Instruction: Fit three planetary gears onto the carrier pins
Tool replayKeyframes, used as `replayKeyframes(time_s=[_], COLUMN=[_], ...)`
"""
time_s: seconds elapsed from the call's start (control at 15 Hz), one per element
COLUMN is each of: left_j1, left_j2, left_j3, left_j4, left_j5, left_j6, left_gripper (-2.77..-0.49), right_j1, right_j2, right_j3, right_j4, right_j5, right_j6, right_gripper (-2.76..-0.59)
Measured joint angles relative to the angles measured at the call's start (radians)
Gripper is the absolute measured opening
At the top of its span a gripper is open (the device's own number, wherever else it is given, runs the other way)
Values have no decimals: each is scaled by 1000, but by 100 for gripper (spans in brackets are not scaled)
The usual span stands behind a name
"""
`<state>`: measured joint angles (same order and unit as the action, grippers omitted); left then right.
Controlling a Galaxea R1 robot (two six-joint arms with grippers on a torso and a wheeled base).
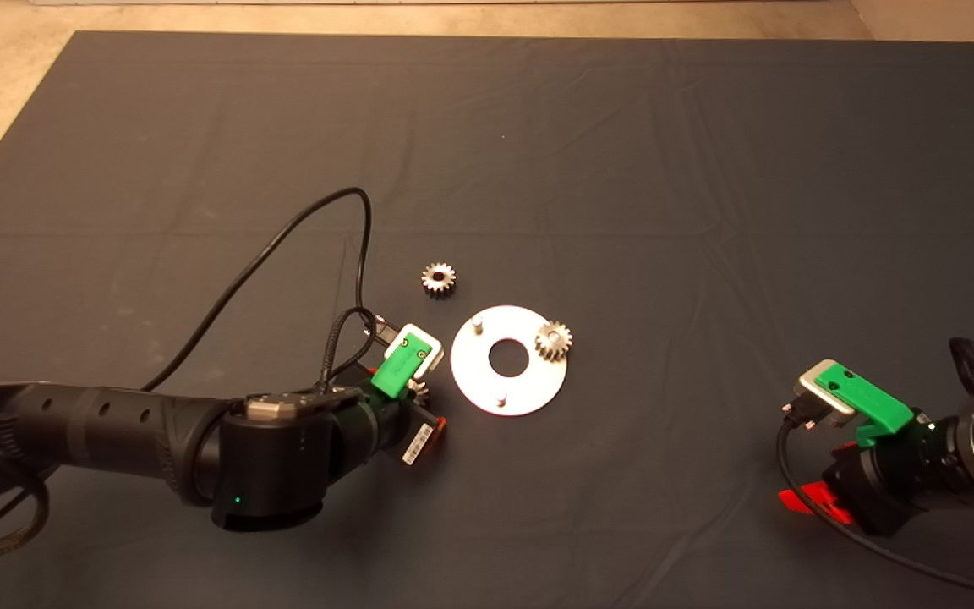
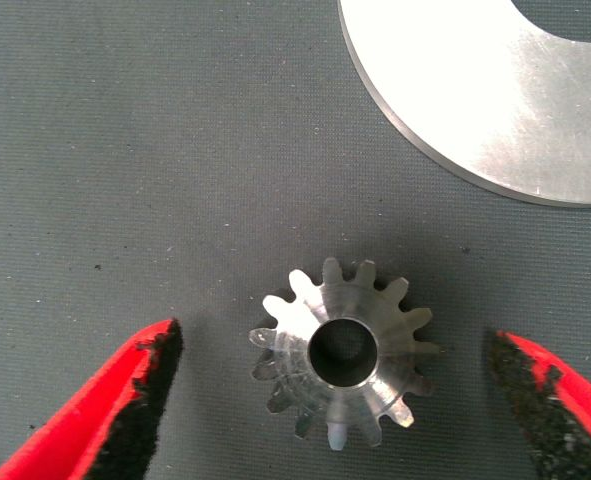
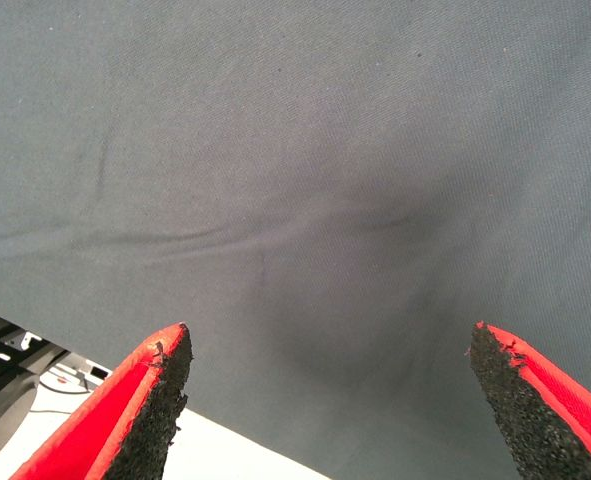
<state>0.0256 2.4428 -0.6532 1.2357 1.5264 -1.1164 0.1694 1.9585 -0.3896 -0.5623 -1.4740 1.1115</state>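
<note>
One planetary gear [image 1: 553, 340] already sits on a carrier pin of the disc [image 1: 470, 372]; two pins stand bare. My left gripper [image 2: 335, 400] hangs spread around a second gear [image 2: 343, 352] lying on the mat just beside the disc, while a third gear [image 1: 438, 278] waits nearby. My right gripper [image 3: 330, 400] idles released, well apart.

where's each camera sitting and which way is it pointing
Head view: above, looking down at the mat; both arms, left tool, right tool, disc, three gears.
Left wrist view: on the left arm, facing down at a gear lying between its open fingers, disc edge beyond.
Right wrist view: on the parked right arm, facing bare mat; open fingers.
Shared: head and left wrist views both show the disc and that gear.
</note>
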Motion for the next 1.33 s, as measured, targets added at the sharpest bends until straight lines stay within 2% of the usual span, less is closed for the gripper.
replayKeyframes(time_s=[0.2, 0.4, 0.47, 0.67, 0.8, 0.87, 1.0, 1.33], left_j1=[4, 4, 4, 5, 4, 4, 4, 4], left_j2=[-8, -8, -8, -8, -8, -8, -7, -4], left_j3=[0, 0, 0, 0, 0, 0, 0, 0], left_j4=[10, 11, 11, 11, 11, 11, 11, 11], left_j5=[0, 0, 0, 0, 0, 0, 0, -1], left_j6=[0, 0, 0, 0, 0, 0, 0, 0], left_gripper=[-131, -132, -143, -160, -161, -172, -173, -203], right_j1=[0, 0, 0, 0, 0, 0, 0, 0], right_j2=[0, 0, -1, -15, -29, -34, -45, -47], right_j3=[0, 0, 0, 0, 0, 0, 0, 0], right_j4=[0, 0, 0, 0, 0, 0, 0, 0], right_j5=[0, 0, 0, 1, 1, 1, 1, 20], right_j6=[0, 0, 0, -4, -15, -17, -27, -30], right_gripper=[-131, -131, -131, -131, -131, -131, -131, -131])
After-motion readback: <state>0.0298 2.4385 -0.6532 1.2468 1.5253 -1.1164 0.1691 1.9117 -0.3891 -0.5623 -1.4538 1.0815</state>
